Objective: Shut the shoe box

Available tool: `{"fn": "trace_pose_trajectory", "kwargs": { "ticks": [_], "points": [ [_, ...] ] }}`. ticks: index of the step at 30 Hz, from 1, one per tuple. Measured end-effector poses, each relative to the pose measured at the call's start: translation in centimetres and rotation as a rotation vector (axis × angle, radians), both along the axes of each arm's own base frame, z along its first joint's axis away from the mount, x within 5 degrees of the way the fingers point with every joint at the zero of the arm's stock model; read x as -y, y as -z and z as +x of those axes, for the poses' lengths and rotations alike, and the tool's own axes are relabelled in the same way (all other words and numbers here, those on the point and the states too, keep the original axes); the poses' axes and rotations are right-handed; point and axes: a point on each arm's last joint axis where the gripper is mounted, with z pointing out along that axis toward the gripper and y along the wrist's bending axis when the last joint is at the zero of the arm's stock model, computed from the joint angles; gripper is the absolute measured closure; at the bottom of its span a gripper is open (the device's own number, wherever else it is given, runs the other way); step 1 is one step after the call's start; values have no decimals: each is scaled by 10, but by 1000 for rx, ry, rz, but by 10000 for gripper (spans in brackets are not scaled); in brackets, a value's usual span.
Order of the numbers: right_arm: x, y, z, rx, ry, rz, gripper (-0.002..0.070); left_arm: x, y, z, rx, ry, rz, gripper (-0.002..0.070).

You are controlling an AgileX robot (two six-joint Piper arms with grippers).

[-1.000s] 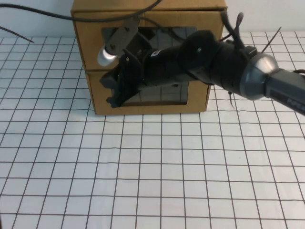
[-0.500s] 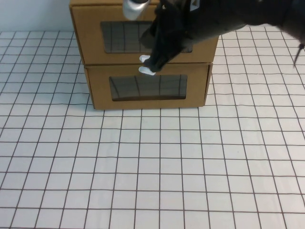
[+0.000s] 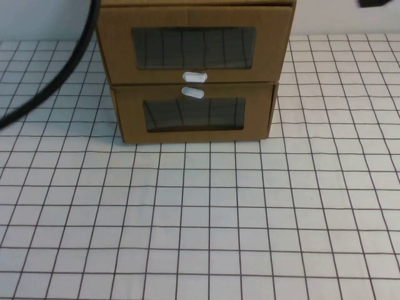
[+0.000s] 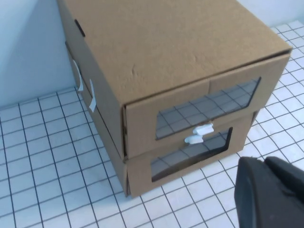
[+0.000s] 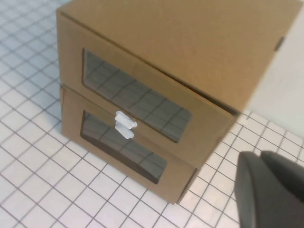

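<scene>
Left tool [image 4: 270, 190]: dark edge only, grip state we cannot tell. Right tool [image 5: 273, 190]: likewise, we cannot tell. Ahead of both, apart: shoe box [image 3: 194, 50], drawer flush, stacked on lower box [image 3: 194, 115], gridded worktop [image 3: 200, 219].

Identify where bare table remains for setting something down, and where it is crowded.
Free: the gridded table in front of the stacked boxes, plus strips on either side. Crowded: the far middle, where the shoe box sits on the lower box. Left gripper and right gripper hang clear above.
</scene>
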Motion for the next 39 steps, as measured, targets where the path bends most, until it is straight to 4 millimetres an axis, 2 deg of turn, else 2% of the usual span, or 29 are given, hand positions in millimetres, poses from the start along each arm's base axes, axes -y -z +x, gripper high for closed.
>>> {"fn": "trace_pose_trajectory", "kwargs": {
  "ticks": [4, 7, 9, 11, 15, 18, 21, 25, 33, 39],
  "points": [
    [39, -2, -50, 52, 49, 101, 689, -10, 16, -37, 41, -22, -33, 680],
    [67, 9, -89, 108, 64, 167, 689, -18, 32, -67, 72, -40, -70, 680],
    [87, 24, -117, 153, 68, 202, 689, -23, 44, -84, 83, -47, -84, 680],
    [102, 40, -135, 174, 87, 243, 689, -27, 58, -102, 93, -49, -91, 680],
    [122, 82, -158, 173, 135, 276, 690, -33, 91, -125, 72, -51, -89, 680],
    [127, 113, -164, 147, 145, 263, 689, -36, 114, -138, 60, -52, -87, 680],
    [125, 142, -161, 95, 151, 225, 689, -40, 131, -151, 67, -54, -94, 680],
    [121, 164, -156, 42, 155, 182, 689, -45, 146, -171, 97, -66, -139, 680],
    [120, 166, -155, 48, 150, 184, 689, -53, 154, -203, 229, -67, -195, 680],
    [120, 166, -155, 47, 149, 186, 689, -53, 158, -201, 240, -75, -196, 680]
  ]
}}
